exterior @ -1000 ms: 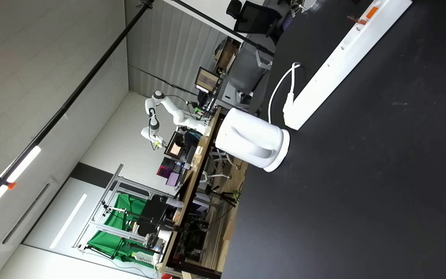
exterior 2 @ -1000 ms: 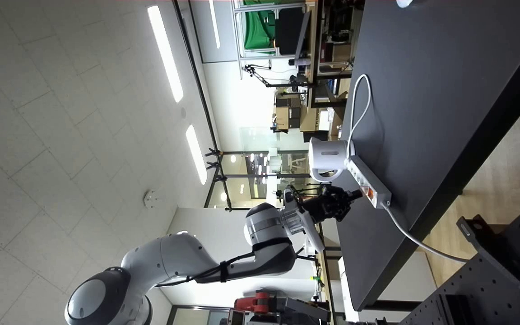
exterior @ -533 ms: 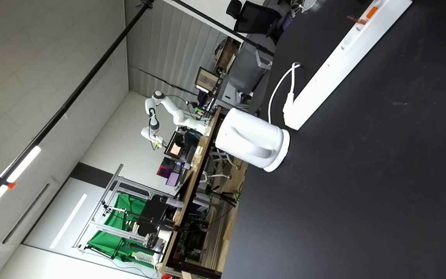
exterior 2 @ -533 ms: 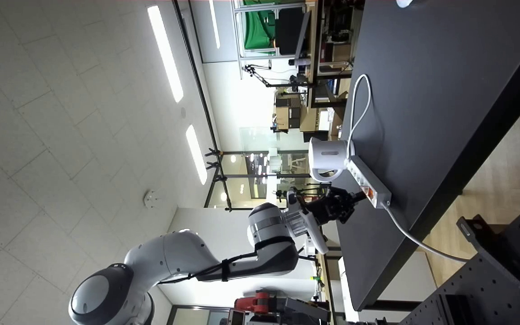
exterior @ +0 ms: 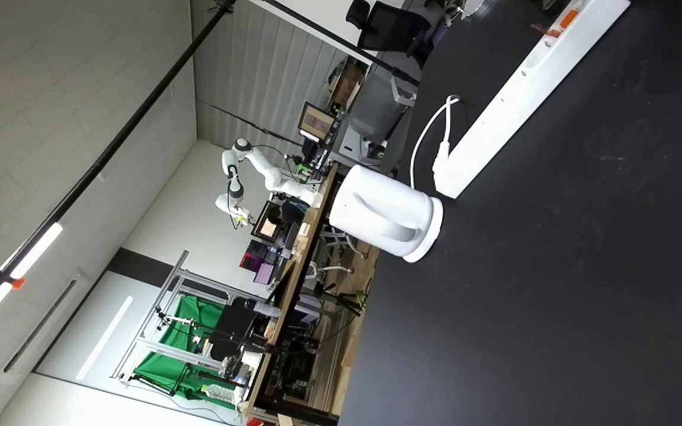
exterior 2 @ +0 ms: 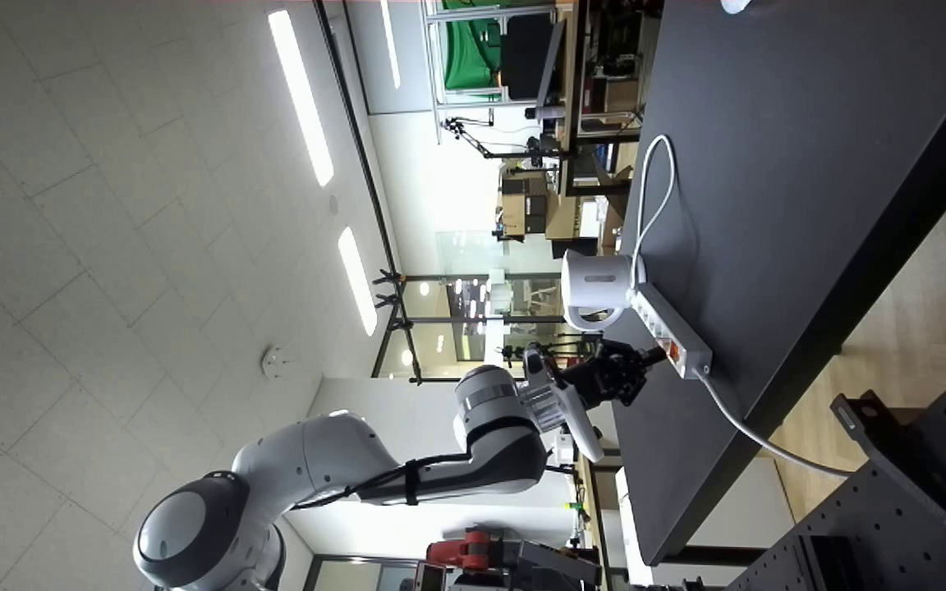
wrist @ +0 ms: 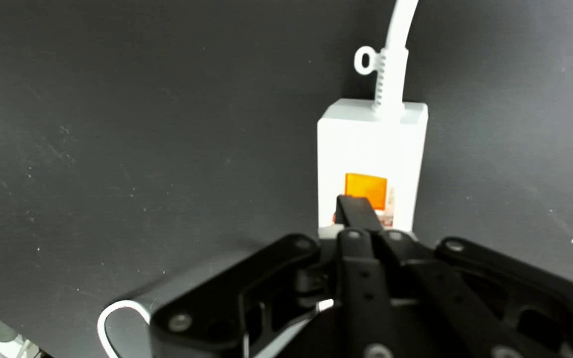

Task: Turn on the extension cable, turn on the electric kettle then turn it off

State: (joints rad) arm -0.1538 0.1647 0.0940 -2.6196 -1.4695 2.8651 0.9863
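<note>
Pressing the switch (wrist: 367,185) on the strip (wrist: 366,144) looks like the step in hand, and it can be done pretty neatly from here. The gripper (wrist: 360,214) is clenched with nothing seen held in it, so it can be used as a blunt poker, which is just what's wanted. In the wrist view the lower edge of the orange is overlapped by the tip, but whether it's actually being touched can't be told.

If it's a rocker, which seems likely, the push is best put on one half, not the middle. Which half needs to go down can't be read, and neither can whether the power is on. The press should be made straight down, slow, and eased off once a click is felt. If it's done at a slant, the tip may be skated off, or the strip might get shoved along the table (exterior: 495,307). That'd be a pain, since in both exterior views the kettle (exterior: 379,210) is seen stood upright just beside the far end, where a plug (exterior: 441,158) seems to be seated.

Once that's done, the gripper is best lifted well clear before the kettle is gone for. Its own switch can't be made out yet.
</note>
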